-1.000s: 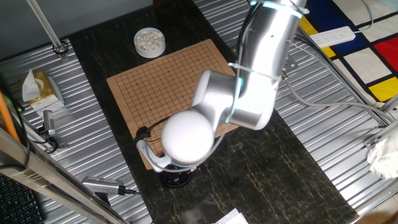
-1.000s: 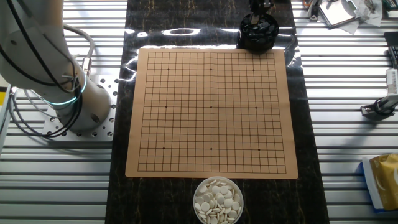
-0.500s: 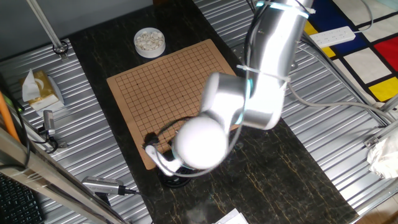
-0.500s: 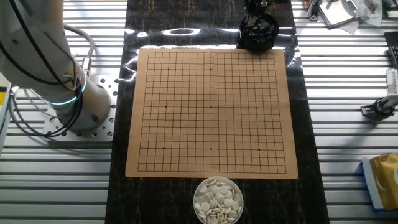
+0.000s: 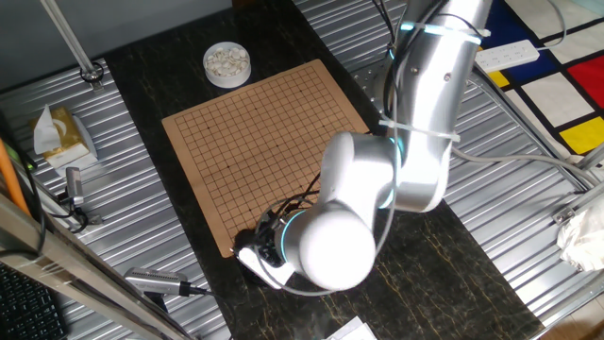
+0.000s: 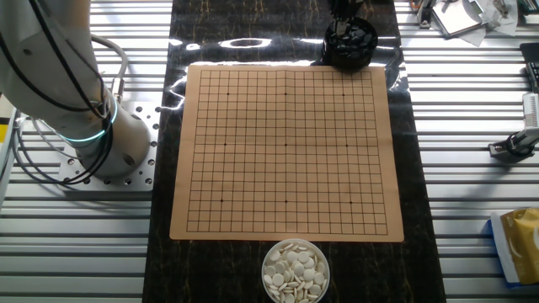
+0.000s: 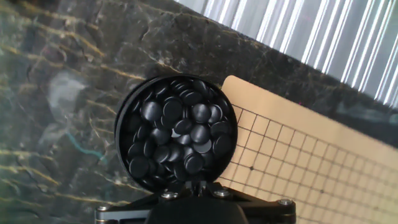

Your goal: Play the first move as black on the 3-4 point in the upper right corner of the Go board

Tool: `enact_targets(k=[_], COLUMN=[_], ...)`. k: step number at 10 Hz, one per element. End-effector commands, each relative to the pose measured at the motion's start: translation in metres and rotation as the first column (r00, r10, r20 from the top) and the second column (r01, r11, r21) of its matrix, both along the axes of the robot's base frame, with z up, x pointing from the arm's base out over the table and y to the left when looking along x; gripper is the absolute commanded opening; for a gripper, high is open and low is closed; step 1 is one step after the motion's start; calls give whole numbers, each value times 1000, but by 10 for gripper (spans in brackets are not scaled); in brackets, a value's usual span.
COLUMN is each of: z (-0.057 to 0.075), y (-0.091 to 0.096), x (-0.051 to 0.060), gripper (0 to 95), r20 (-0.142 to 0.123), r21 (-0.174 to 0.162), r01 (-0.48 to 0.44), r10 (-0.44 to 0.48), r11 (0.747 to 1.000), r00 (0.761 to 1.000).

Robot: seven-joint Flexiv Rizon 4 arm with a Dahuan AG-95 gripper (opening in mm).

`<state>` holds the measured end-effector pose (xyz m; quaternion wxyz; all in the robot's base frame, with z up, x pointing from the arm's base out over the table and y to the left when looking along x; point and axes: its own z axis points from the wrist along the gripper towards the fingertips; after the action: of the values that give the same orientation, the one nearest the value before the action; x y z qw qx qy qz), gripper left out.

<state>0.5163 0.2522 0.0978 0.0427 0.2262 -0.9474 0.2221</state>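
Note:
A round black bowl, full of glossy black stones, fills the middle of the hand view. It stands off the board's corner. My gripper hangs above the bowl's near rim. Its fingers stand close together, and I cannot make out a stone between them. In the other fixed view the gripper is over the bowl at the top edge. The Go board bears no stones. The 3-4 point lies beside the upper right dotted crossing. In one fixed view my arm hides the bowl and gripper.
A white bowl of whitish stones stands at the board's opposite edge, also seen in one fixed view. The arm's base stands left of the board. A tissue box and tools lie on the ribbed metal table.
The arm's elbow has swung right and toward the table's front in one fixed view. The gripper has shifted slightly left over the black bowl.

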Motion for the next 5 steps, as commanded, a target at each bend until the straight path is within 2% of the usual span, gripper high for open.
enact_targets(k=[1,3,5], z=[1,1,1], y=[-3,-3,-3], x=[-1,-1,-1], gripper=[0,0,0], r20=[7,0,-10], r21=[1,3,26], r01=[-33,-57,-20], r10=[33,57,20], r11=[999,998,999], r00=[999,998,1000])
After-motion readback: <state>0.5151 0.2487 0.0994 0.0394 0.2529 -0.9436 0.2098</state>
